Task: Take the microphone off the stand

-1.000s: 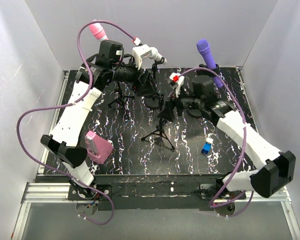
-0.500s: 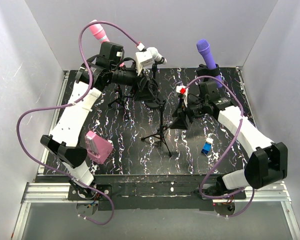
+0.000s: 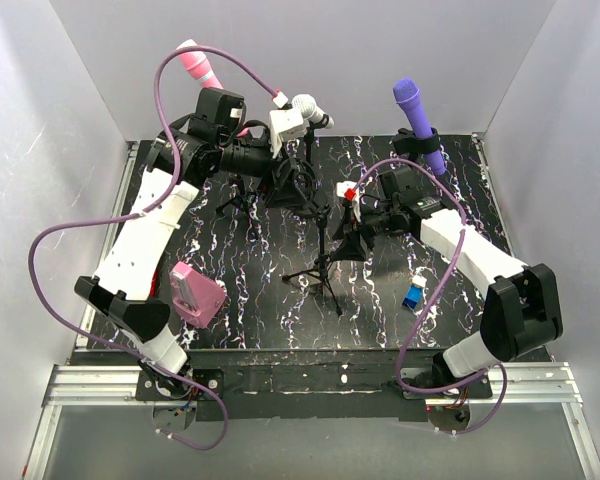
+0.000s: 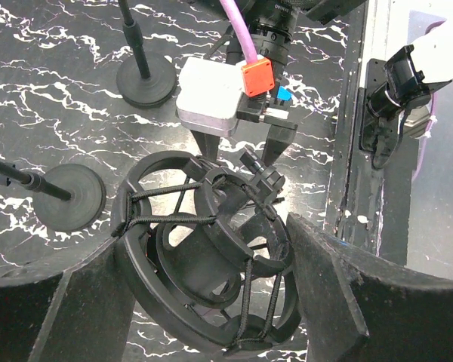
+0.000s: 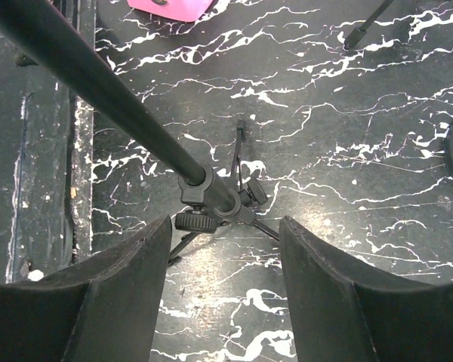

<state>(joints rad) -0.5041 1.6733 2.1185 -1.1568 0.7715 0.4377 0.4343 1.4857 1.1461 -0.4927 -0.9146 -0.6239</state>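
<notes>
A black tripod stand (image 3: 320,270) stands mid-table with an empty black shock mount (image 3: 302,178) on top. In the left wrist view the mount (image 4: 204,256) holds no microphone. My left gripper (image 3: 292,188) straddles the mount, and its fingers (image 4: 325,286) press the outer ring from both sides. My right gripper (image 3: 348,245) is open beside the stand's pole (image 5: 136,121). Its empty fingers (image 5: 121,302) sit just below the pole's clamp knob (image 5: 200,220). White (image 3: 310,108), pink (image 3: 195,60) and purple (image 3: 415,108) microphones stand at the back.
A pink box (image 3: 195,293) lies at the front left and a small blue object (image 3: 414,295) at the front right. Two round stand bases (image 4: 145,79) (image 4: 75,197) sit near the mount. The tripod's legs (image 5: 241,151) spread under my right gripper.
My right gripper pulled away to the right of the pole, then came back a little to the left. My left gripper stayed on the shock mount, shifting slightly.
</notes>
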